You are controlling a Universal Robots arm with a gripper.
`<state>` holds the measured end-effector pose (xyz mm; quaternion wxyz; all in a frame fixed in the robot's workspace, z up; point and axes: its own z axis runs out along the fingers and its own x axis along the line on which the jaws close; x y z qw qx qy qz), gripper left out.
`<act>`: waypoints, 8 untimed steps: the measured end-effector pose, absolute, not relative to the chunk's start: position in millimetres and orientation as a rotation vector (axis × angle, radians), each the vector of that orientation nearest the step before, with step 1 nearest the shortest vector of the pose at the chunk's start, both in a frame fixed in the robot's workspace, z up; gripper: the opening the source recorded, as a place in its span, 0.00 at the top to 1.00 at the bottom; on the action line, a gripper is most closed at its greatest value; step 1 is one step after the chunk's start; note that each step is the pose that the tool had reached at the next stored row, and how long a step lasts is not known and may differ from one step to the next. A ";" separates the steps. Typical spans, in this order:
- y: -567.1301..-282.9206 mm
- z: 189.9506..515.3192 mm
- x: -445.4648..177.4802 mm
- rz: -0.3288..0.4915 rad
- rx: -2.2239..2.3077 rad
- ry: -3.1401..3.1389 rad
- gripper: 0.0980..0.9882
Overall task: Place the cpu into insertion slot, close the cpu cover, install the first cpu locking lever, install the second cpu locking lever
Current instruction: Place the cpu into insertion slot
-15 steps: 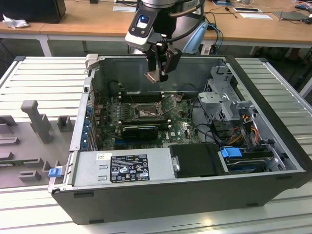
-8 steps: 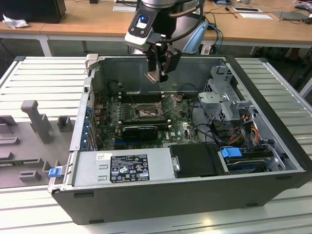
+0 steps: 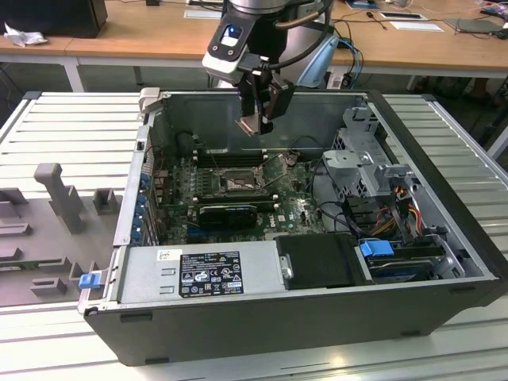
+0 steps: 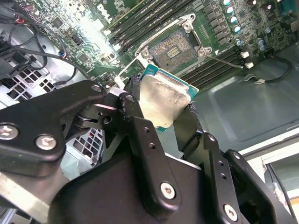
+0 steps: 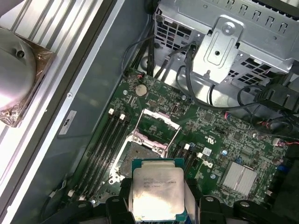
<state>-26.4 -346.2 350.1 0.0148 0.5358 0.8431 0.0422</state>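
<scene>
Above the uncovered insertion slot, the gripper clamps the cpu by its edges — apparently to keep its contact side free.

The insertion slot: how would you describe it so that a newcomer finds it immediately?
In the exterior view, look inside the open case, at the green board on its floor. Near the board's middle, lower than the tool that holds the cpu, lies the slot. It is square with a dull tan field, unlike the long black slots beside it.

Open PC case w/ PSU, drive cage, RAM slots.
</scene>
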 end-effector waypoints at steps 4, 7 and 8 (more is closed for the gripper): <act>-346.2 349.9 -26.4 0.131 1.682 2.614 0.52; -346.2 349.8 -26.4 0.131 1.689 2.609 0.52; -346.2 349.8 -26.4 0.131 1.693 2.606 0.52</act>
